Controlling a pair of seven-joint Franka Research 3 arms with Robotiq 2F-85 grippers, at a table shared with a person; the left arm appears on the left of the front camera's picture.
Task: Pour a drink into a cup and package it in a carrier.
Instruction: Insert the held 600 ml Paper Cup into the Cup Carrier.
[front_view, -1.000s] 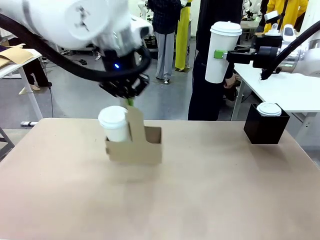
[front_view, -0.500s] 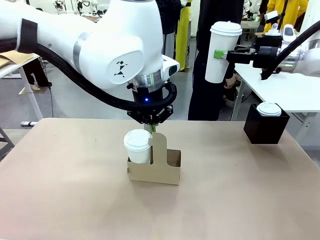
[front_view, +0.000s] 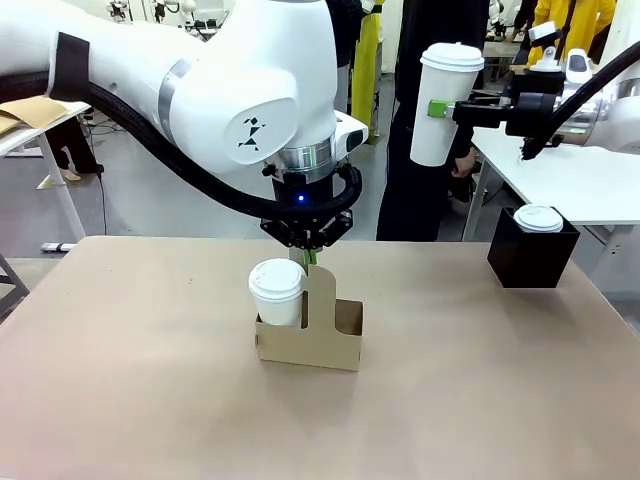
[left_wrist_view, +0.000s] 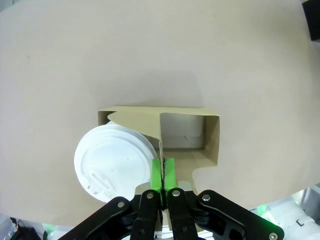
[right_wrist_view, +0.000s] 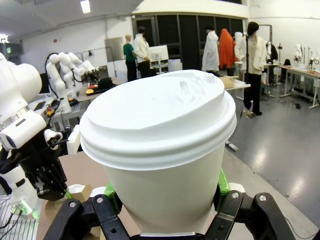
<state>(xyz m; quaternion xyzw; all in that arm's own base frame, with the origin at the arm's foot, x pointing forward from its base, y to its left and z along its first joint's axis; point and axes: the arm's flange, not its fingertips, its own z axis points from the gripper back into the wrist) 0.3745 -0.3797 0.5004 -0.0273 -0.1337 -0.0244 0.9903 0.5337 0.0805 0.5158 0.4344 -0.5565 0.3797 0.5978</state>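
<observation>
The brown cardboard carrier (front_view: 310, 345) sits on the table near its middle. A white lidded cup (front_view: 275, 292) stands in its left hole, and the right hole is empty. My left gripper (front_view: 311, 257) is shut on the top of the carrier's tall handle tab. From above, its green pads (left_wrist_view: 156, 173) pinch the tab beside the cup lid (left_wrist_view: 114, 162) and the carrier (left_wrist_view: 210, 142). My right gripper (front_view: 440, 108) is shut on a tall white lidded cup (front_view: 445, 100), held upright high at the back right. That cup (right_wrist_view: 160, 145) sits between its fingers (right_wrist_view: 222, 187). The drink is hidden.
A black cube-shaped box (front_view: 530, 258) with a white lidded cup (front_view: 538, 218) in its top stands at the table's back right. A person in dark clothes (front_view: 415, 150) stands beyond the far edge. A white table (front_view: 580, 180) lies further right.
My left arm carried the carrier with its cup to the right and down onto the table, then almost stopped. The right arm and its cup have not moved.
</observation>
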